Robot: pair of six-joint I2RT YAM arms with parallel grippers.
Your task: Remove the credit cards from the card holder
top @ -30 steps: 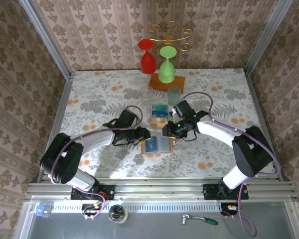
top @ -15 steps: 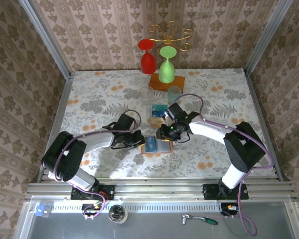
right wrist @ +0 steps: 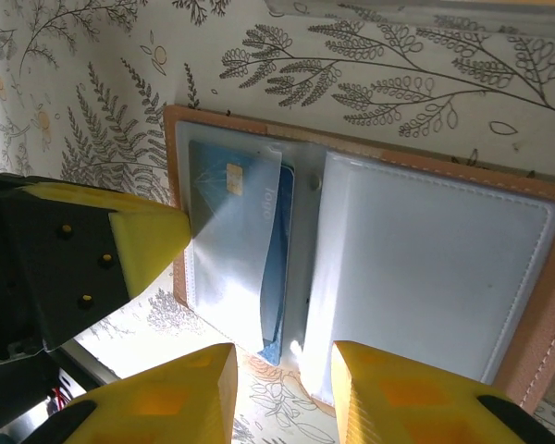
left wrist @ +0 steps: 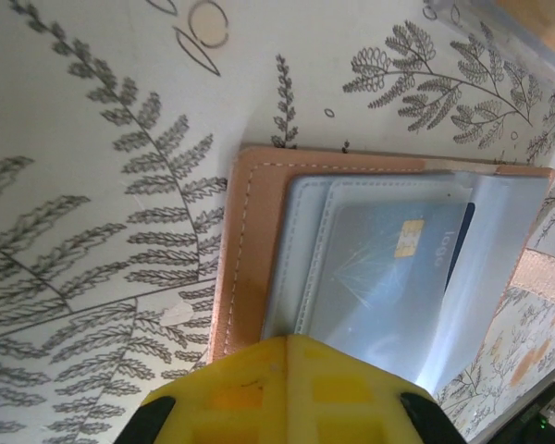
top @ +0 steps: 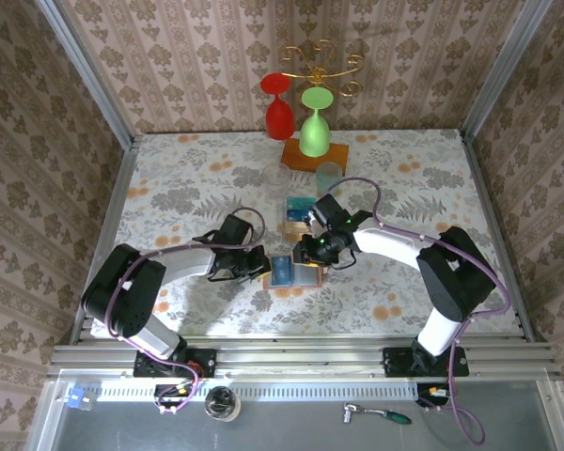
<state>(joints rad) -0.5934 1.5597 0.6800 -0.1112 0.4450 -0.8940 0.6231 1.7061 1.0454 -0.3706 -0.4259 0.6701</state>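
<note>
Nearest the arm bases, the left gripper (top: 265,269) has closed fully within the last second. Its yellow fingers (left wrist: 250,393) are now pressed together, with the tip resting on the left rim of the card holder (right wrist: 435,268), a small tan-leather bifold with grey-blue inner panels. The holder lies open and flat on the fern-patterned tablecloth (top: 179,188), a little nearer than the table's centre. Whether the tip pinches the leather or merely pins it cannot be told. Over the same interval the right gripper (right wrist: 285,359) has shifted left and nearer. It hangs above the holder's far edge, jaws narrowly parted and nothing between them. The holder thus appears anchored, probably so that the right gripper can draw out a card without dragging the holder along. The left panel carries a clear pocket holding a pale blue plastic card (right wrist: 224,199) with a gold chip. A darker blue card (right wrist: 277,242) behind it protrudes toward the fold. The right panel looks bare and stitched. Just beyond the holder, a small stack of teal and orange plastic cards (top: 299,210) lies on the cloth, already removed. Farther back stands a thick orange-brown wooden block (top: 301,158).
</note>
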